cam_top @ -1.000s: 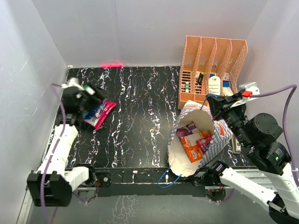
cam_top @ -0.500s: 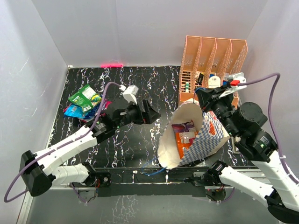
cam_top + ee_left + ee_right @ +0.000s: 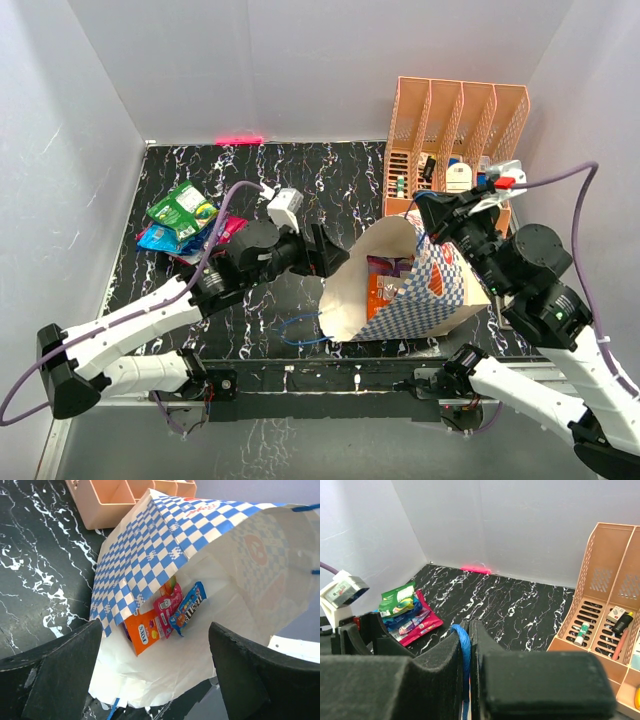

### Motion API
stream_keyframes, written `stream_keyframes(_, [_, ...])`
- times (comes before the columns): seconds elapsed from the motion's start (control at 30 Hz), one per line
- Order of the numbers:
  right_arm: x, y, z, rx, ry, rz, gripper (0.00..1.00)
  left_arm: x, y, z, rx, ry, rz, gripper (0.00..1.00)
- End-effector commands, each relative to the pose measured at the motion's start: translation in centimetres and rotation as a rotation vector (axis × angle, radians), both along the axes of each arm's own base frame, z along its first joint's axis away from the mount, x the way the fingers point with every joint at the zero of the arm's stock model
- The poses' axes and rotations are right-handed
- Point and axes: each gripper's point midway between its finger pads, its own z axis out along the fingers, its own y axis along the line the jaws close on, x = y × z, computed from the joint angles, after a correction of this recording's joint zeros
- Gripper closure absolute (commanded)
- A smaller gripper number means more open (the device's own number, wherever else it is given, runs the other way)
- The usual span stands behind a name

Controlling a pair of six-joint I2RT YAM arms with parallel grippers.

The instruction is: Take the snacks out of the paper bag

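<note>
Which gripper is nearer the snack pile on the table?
Left. The left gripper is between the pile and the paper bag; the right gripper is farther right, shut on the bag's blue handle.

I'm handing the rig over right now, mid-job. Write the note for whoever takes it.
Left pincer: open, empty, at the mouth of the bag, facing in.
Right pincer: shut on the blue handle, holding the bag tipped with its mouth toward the left arm.
Done: a pile of packets, green, blue and magenta, lies outside the bag at the far left.
Left: at least an orange packet, a pink packet and a blue packet are inside the bag; more may be hidden.
</note>
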Motion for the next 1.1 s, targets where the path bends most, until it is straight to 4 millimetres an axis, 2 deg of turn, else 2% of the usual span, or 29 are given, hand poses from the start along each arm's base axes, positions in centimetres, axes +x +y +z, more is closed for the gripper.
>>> stream_keyframes(0.0, [-1.2,-0.9,1.8,0.082,-0.051,0.001,0.91,-2.3,-0.3,1.2,-0.030,-0.030,-0.078,0.19])
stream_keyframes(0.17, [-1.4,-1.8,1.4,0.076,-0.036,-0.029,0.91,-5.7,-3.2,-1.2,0.035,-0.052,-0.156,0.31])
stream_keyframes(0.37, [-1.5,-3.5,1.1,0.049,-0.025,-0.097,0.91,-7.9,-5.9,-3.0,0.107,-0.126,-0.143,0.44])
stream_keyframes(0.5, [-2.0,-4.3,1.6,0.045,-0.037,-0.112,0.91,-7.8,-6.3,-3.8,0.091,-0.114,-0.124,0.48])
stream_keyframes(0.7, [-2.4,-4.8,1.6,0.032,-0.063,-0.120,0.91,-7.3,-6.6,-4.6,0.173,-0.085,-0.099,0.49])
stream_keyframes(0.97, [-2.5,-4.6,2.0,0.012,-0.086,-0.099,0.91,-7.0,-5.7,-4.6,0.140,-0.050,-0.040,0.48])
stream_keyframes(1.07, [-2.8,-4.7,2.2,0.021,-0.092,-0.095,0.86,-6.9,-5.4,-4.6,0.140,-0.043,-0.032,0.46])
